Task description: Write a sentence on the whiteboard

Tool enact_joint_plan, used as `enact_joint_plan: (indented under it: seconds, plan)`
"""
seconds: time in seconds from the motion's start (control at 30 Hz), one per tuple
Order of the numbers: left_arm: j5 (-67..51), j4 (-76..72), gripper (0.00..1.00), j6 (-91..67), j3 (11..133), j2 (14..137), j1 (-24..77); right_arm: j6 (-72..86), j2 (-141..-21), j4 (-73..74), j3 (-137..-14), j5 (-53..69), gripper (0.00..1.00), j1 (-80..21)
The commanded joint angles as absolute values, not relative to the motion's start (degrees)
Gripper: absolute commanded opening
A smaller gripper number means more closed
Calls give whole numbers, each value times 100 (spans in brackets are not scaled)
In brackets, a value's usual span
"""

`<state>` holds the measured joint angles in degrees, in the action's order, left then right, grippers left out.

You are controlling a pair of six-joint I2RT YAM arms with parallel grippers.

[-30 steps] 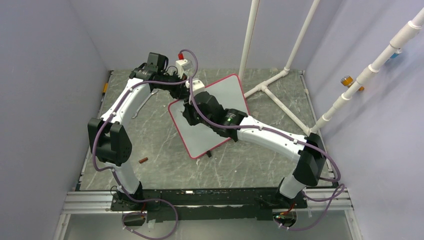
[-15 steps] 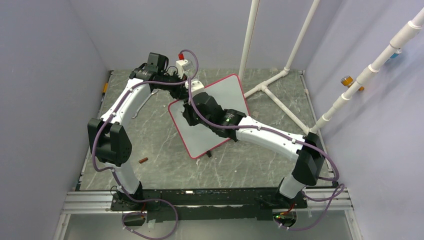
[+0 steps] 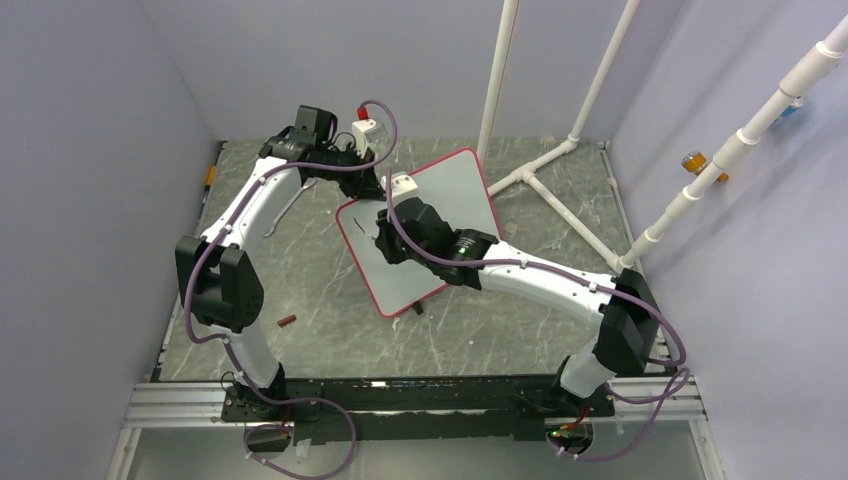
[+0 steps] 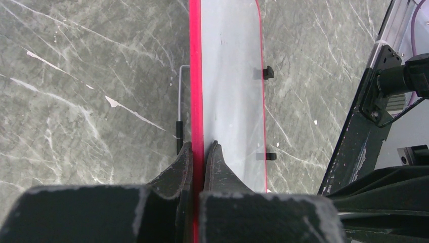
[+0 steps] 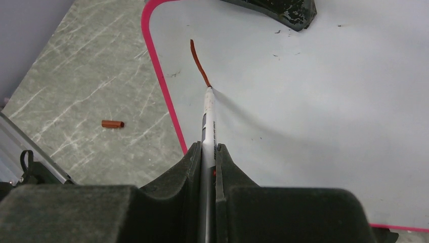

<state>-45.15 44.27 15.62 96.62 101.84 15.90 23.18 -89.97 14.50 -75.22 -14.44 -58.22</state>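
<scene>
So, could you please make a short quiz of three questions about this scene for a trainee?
1. True or false: the left gripper is shut on the edge of the whiteboard.
2. What does the right gripper hold? A) an eraser B) a marker C) nothing
3. Fill in: the stroke at the marker tip is ___ in colour.
Key: 1 true; 2 B; 3 red-brown.

Marker cap [image 3: 286, 321] lies on the table [image 3: 300, 260], left of whiteboard [image 3: 455, 185].
</scene>
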Motion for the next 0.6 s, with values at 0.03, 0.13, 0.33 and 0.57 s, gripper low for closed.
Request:
enact_joint_plan:
  seconds: [0.03, 0.13, 0.33, 0.57]
  plan:
    - [-3788, 4548, 0, 2294, 9510, 10161, 1845, 2408, -8816, 1485, -7452, -1498, 0, -5783]
    - [-3775, 4552, 0, 2295, 9503, 10152, 1845, 2409, -8717, 1411, -7485, -1346, 0, -5783]
    - [-3768, 4553, 0, 2299, 9489, 10132, 1854, 2446, -8613, 1240, -7670, -1064, 0, -5785]
    - [-3779, 4564, 0, 2307, 9505, 10143, 1863, 2484, -8886, 1329, -7989, -1258, 0, -5766]
